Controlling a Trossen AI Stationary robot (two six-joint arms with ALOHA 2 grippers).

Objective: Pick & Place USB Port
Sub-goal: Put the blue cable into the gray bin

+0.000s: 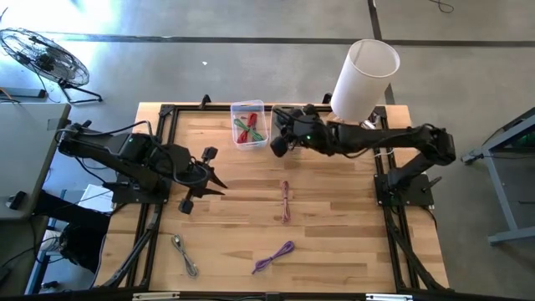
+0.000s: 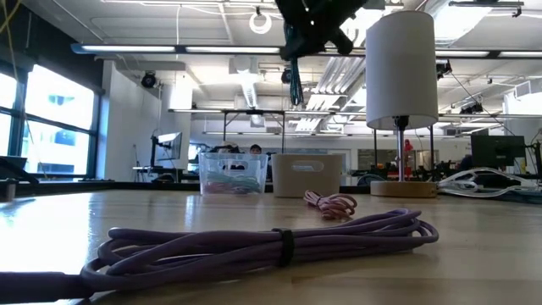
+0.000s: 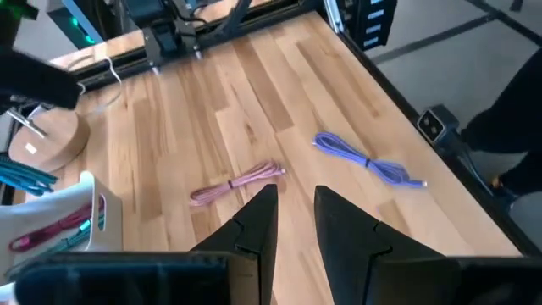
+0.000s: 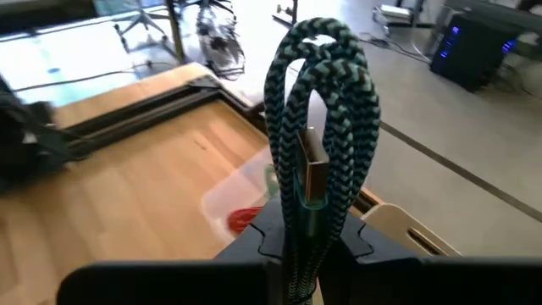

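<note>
Wooden plank worktop (image 1: 334,226), black-framed. On it: clear bin (image 1: 248,124) holding red and green cables, near the far edge; lamp (image 1: 361,79) with white shade, far right corner; pink cable (image 1: 286,201), centre; purple cable (image 1: 273,257), near edge; silver cable (image 1: 185,254), near left.

Two dark, matte-black jointed arms with boxy segments. Black cables trailing along the links. Flat, angular black fingers (image 3: 254,224) tapering toward blunt tips.
</note>
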